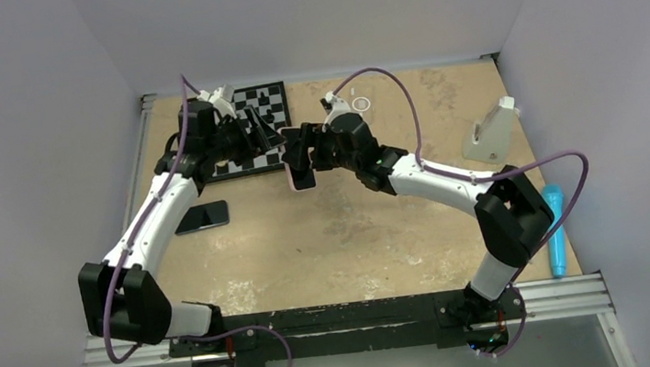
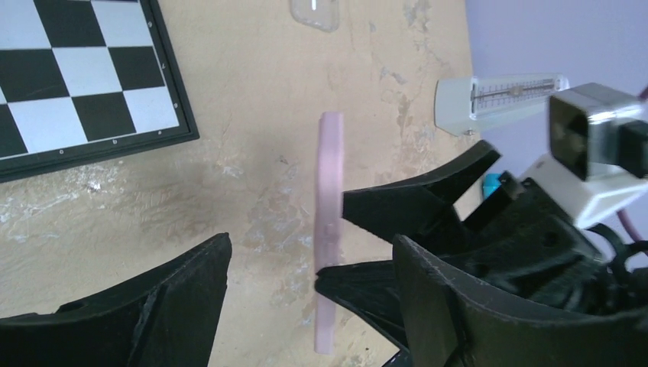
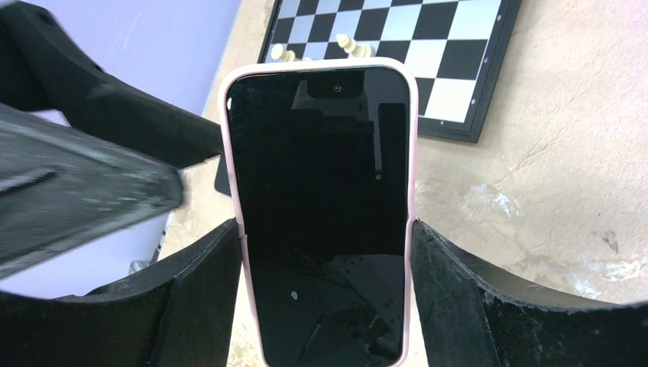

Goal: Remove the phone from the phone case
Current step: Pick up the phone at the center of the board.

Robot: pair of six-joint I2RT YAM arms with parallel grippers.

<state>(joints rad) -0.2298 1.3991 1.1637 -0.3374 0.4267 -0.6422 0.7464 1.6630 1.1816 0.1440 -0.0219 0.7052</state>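
My right gripper (image 1: 301, 163) is shut on the phone (image 1: 302, 180) and holds it above the table by its long edges. In the right wrist view the phone (image 3: 321, 199) shows its black screen and pink rim between my fingers (image 3: 191, 298). My left gripper (image 1: 272, 140) is open right beside it. In the left wrist view the phone (image 2: 330, 229) shows edge-on, a pink strip between my spread left fingers (image 2: 137, 306), not touching them. The transparent phone case (image 1: 360, 103) with its white ring lies on the table behind, apart from the phone; it also shows in the left wrist view (image 2: 315, 11).
A chessboard (image 1: 250, 123) with several pieces lies at the back left, under my left gripper. An all-black phone (image 1: 202, 217) lies at the left. A white stand (image 1: 489, 134) is at the right, and a blue object (image 1: 556, 229) near the right edge.
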